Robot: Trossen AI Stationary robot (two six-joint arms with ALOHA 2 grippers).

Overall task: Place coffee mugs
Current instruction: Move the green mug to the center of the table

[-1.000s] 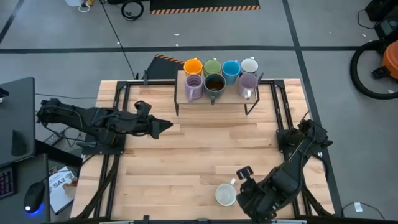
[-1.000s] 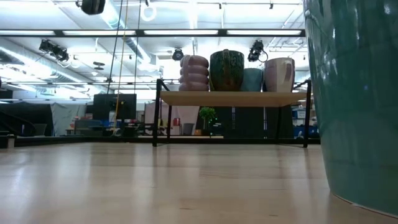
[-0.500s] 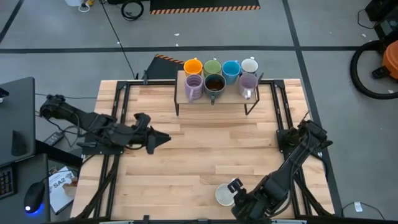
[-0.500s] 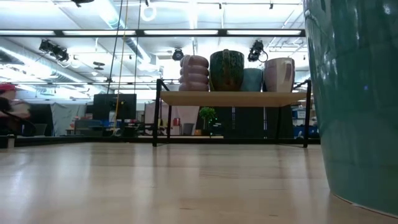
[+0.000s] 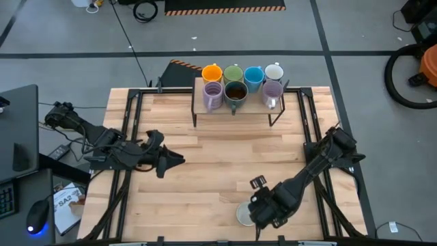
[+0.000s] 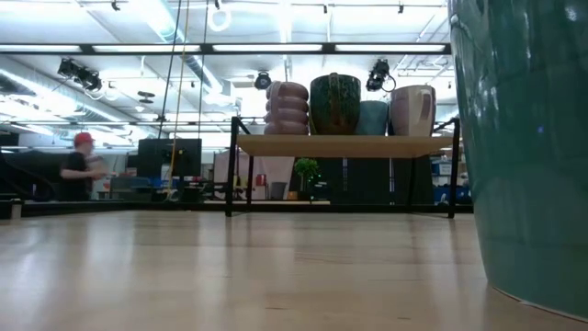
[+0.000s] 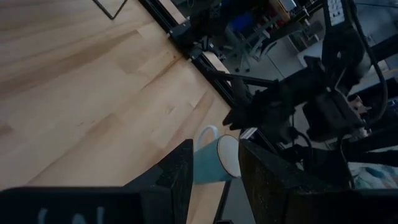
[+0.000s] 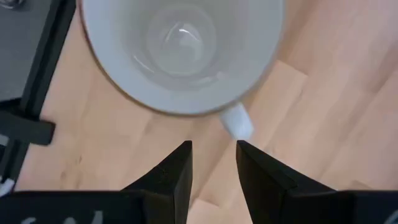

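- Over the last second the right tool [image 5: 258, 213] had swung in from beside the lone mug [image 5: 245, 214] at the worktop's [image 5: 225, 160] near edge to a position above its handle side.
- The right wrist view showed that tool's dark fingers [image 8: 175, 177] standing a narrow gap apart, astride the line of the mug's handle [image 8: 236, 121] but short of it; nothing was gripped.
- This mug stood upright, white inside and teal outside, its wall filling the right of the low view [image 6: 524, 138].
- The left tool [image 5: 174, 160] had shifted a little toward the near edge of the worktop, well clear of the mug. Its fingers [image 7: 177, 177] stood moderately parted and empty.
- Seven mugs already sat on the raised rack [image 5: 235, 106] at the far edge: orange [image 5: 212, 72], green [image 5: 233, 74], blue [image 5: 254, 74] and white [image 5: 274, 71] behind; lilac [image 5: 213, 91], dark brown [image 5: 235, 91] and lilac [image 5: 272, 91] in front.
- Judgement: the last mug remained unplaced, and the right arm appeared lined up to take it by the handle.
- A person [image 6: 81, 165] was in the room behind.
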